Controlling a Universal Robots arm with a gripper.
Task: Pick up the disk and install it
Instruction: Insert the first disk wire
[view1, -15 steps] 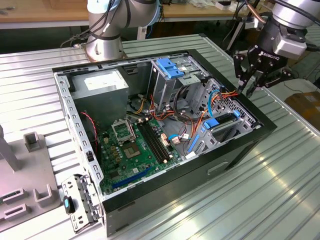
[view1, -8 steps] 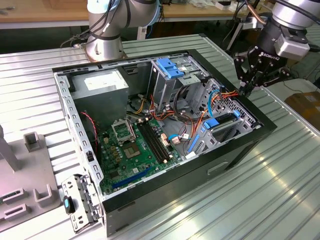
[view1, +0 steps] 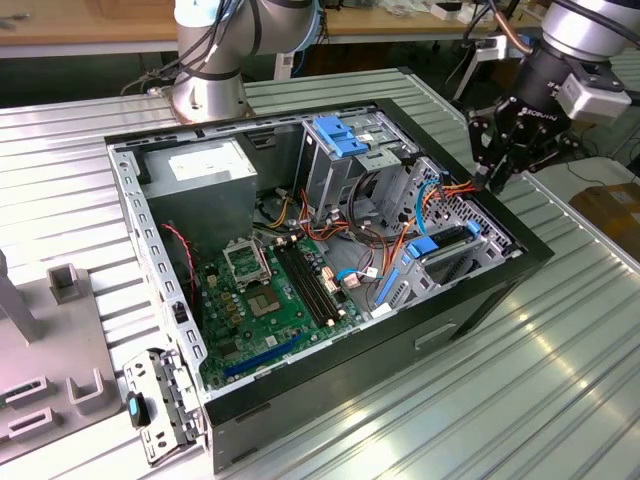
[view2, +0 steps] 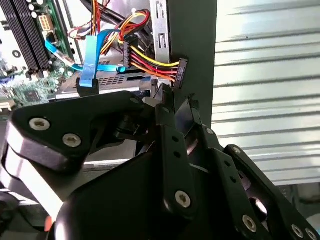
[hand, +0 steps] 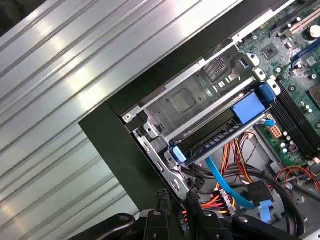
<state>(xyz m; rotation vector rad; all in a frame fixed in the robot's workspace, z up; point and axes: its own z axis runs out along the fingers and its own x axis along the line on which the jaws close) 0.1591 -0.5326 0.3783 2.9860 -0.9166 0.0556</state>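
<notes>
My gripper (hand: 177, 196) hangs over the computer case's (view1: 300, 395) corner at the exterior view's right, narrowly spread and pinching nothing. Just beyond it, the second wrist view shows a black power connector (view2: 181, 70) on yellow and red leads. The first wrist view adds the disk (hand: 220, 137), seated in that corner's drive bay, a blue rail along its visible edge. The exterior view supplies the motherboard (view1: 270, 290) and, farthest, the grey power supply (view1: 205, 185)
</notes>
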